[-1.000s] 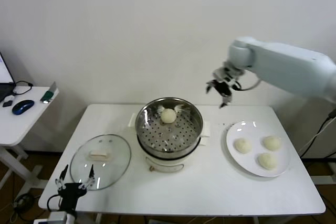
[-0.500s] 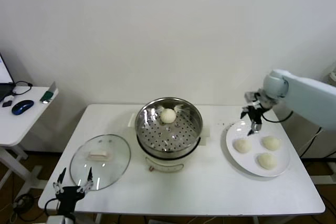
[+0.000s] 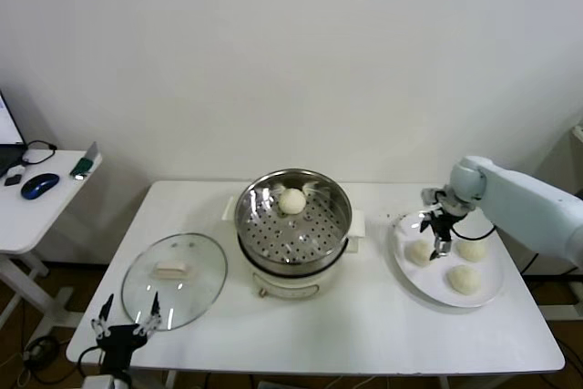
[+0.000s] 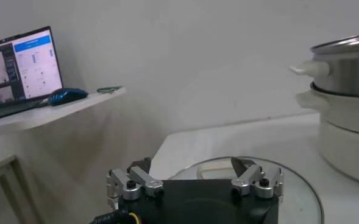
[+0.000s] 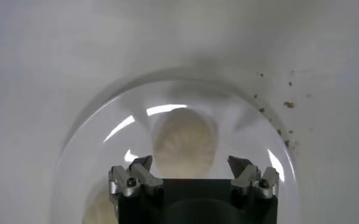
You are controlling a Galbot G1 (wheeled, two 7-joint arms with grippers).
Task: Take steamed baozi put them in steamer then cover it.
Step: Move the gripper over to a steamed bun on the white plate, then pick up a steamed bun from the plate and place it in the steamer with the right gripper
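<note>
The steel steamer (image 3: 293, 218) stands on its white pot base at the table's middle, with one baozi (image 3: 291, 200) at the back of its perforated floor. Three more baozi lie on the white plate (image 3: 405, 271) at the right: one on the left (image 3: 418, 253), one at the back (image 3: 473, 249), one in front (image 3: 464, 279). My right gripper (image 3: 434, 231) is open and empty, just above the left one, which shows between its fingers in the right wrist view (image 5: 184, 144). My left gripper (image 3: 127, 319) is open and empty, low at the table's front left edge.
The glass lid (image 3: 174, 268) with its pale handle lies flat on the table left of the steamer; it also shows in the left wrist view (image 4: 301, 189). A side desk (image 3: 36, 198) with a mouse stands at the far left.
My right gripper has swung from high behind the steamer's right side down and right to the plate, and now hovers over the left baozi. The left arm has barely moved.
</note>
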